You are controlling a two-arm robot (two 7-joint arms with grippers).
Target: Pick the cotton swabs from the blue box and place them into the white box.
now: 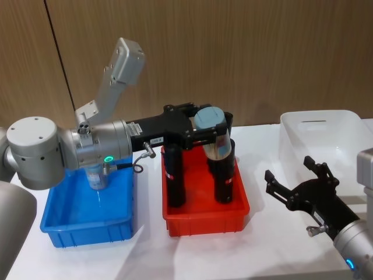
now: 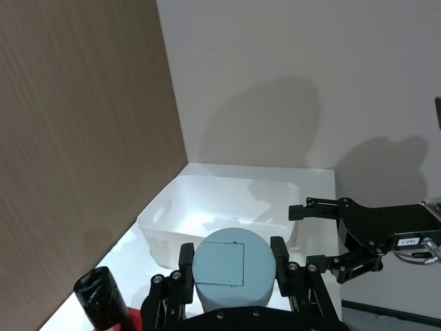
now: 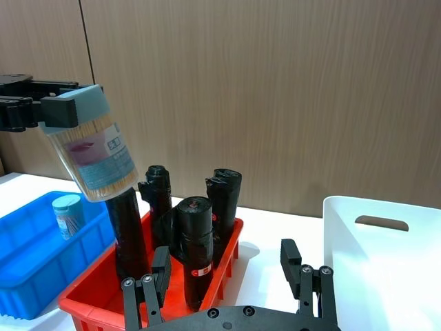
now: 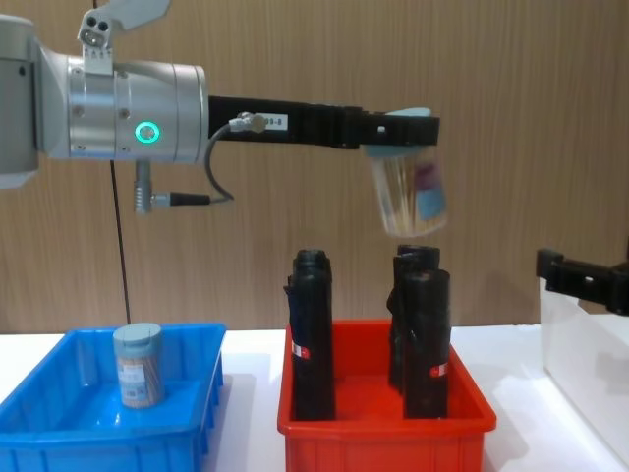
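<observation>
Your left gripper (image 1: 210, 120), fingers clamped on a small pale-blue-lidded clear plastic cotton swab jar (image 1: 220, 149), hangs it tilted over the red plastic bin (image 1: 204, 221); the translucent white plastic box (image 1: 289, 149) lies rightward, seemingly just beside your open-fingered right gripper (image 1: 289, 169).

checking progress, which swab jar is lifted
The cotton swab jar in the left hand, above the red bin; the other jar stands in the blue box.
</observation>
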